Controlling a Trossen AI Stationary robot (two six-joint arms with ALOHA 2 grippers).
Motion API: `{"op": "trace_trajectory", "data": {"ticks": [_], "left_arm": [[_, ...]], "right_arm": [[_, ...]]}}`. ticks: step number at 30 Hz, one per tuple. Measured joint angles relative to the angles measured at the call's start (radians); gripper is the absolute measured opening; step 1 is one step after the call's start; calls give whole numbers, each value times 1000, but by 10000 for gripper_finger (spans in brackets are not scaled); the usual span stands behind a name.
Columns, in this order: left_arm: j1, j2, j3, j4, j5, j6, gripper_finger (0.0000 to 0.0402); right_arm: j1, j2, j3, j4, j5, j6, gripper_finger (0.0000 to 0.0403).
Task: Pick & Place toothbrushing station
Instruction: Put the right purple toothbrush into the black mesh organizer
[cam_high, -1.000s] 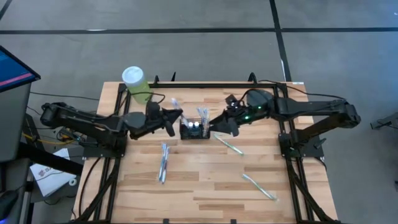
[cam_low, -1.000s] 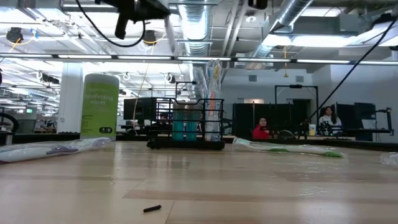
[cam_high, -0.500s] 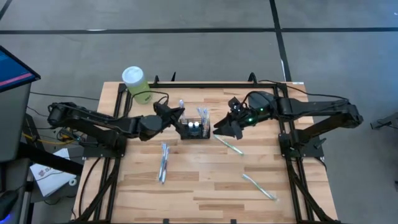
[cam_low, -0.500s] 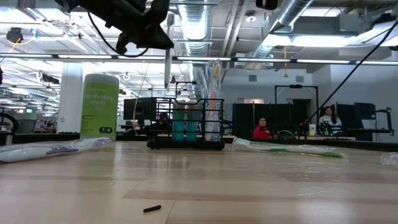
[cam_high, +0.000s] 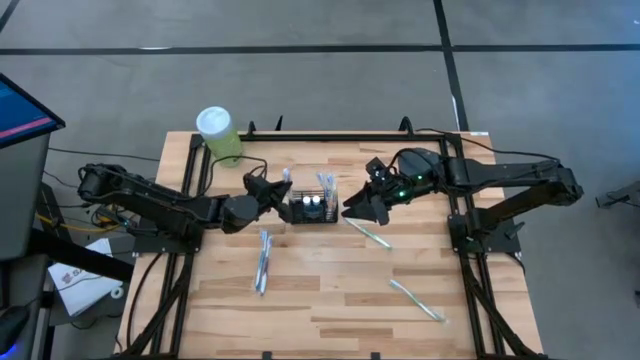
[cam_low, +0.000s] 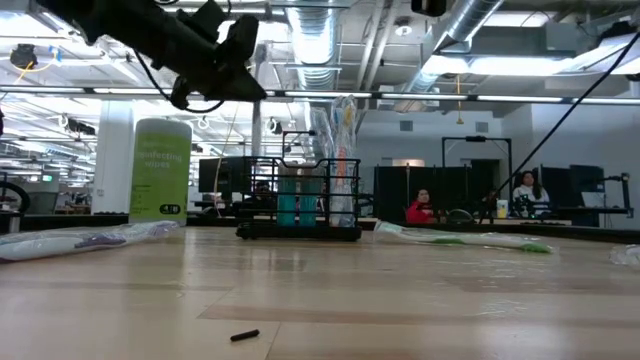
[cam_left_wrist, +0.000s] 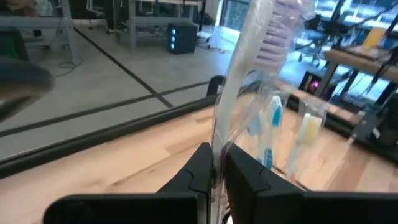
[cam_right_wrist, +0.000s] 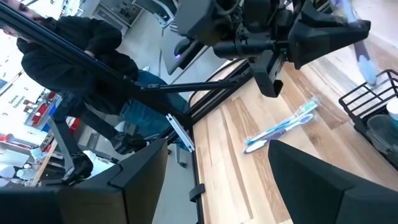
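Fingers of the left gripper (cam_left_wrist: 214, 163) pinch a wrapped toothbrush (cam_left_wrist: 249, 81) just beside the toothbrushing station (cam_high: 312, 208) at mid-table, which already holds several. Right gripper (cam_high: 362, 207) waits opposite, spread open. Four wrapped toothbrushes lie unplaced on the table (cam_high: 330, 300).

Green canister (cam_high: 218, 134), wrapped toothbrushes (cam_high: 263, 259) apparently.

Black wire-mesh caddy (cam_high: 312, 209) just beside the left gripper (cam_high: 272, 191), blue and pale toothbrushes in it; that dark gripper pinches a clear-wrapped toothbrush (cam_left_wrist: 249, 74) with white handle and lilac bristles; pale green canister (cam_high: 221, 138), white lid, behind it; light striped wooden table (cam_high: 330, 290); green-tipped wrapped brush (cam_high: 366, 232) near the dark right gripper (cam_high: 358, 205).
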Motion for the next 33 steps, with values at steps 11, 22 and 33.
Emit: {"op": "trace_trajectory", "data": {"ticks": [11, 22, 33], "left_arm": [[23, 99, -29, 136, 70, 2, 13], [60, 173, -29, 201, 100, 3, 13], [70, 176, -29, 178, 148, 105, 13]], "right_arm": [[-5, 0, 0, -1, 23, 0, 270], [-7, 0, 0, -1, 23, 0, 270], [-7, 0, 0, -1, 23, 0, 270]]}}
